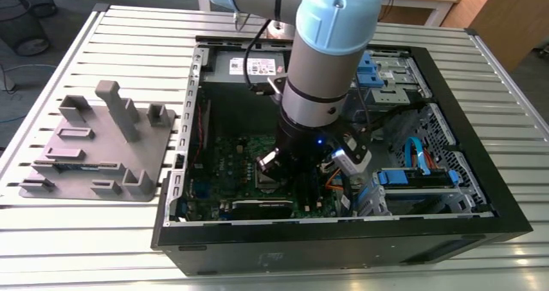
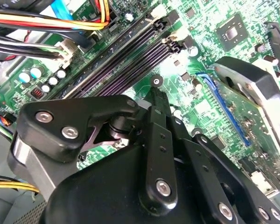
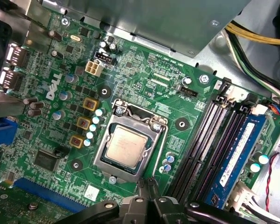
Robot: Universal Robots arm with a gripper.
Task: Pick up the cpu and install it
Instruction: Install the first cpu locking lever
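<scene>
In the first wrist view the cpu (image 3: 126, 147), a flat square chip with a shiny silver top, lies level inside the silver socket frame (image 3: 150, 140) on the green motherboard (image 3: 144, 79). My gripper (image 3: 149, 185) hovers just beside the socket's edge, its black fingertips pressed together with nothing between them. The second wrist view looks along one black finger (image 2: 157, 100) down at the board near the memory slots (image 2: 126, 60). In the exterior view the arm (image 1: 322, 79) reaches straight down into the open computer case (image 1: 343, 239).
A grey moulded tray (image 1: 94, 143) with upright posts stands on the slatted table at the exterior view's left. Black memory slots (image 3: 210, 144) and a blue memory stick (image 3: 242, 154) run beside the socket. Cable bundles (image 2: 46, 23) and drive bays (image 1: 412, 175) crowd the case.
</scene>
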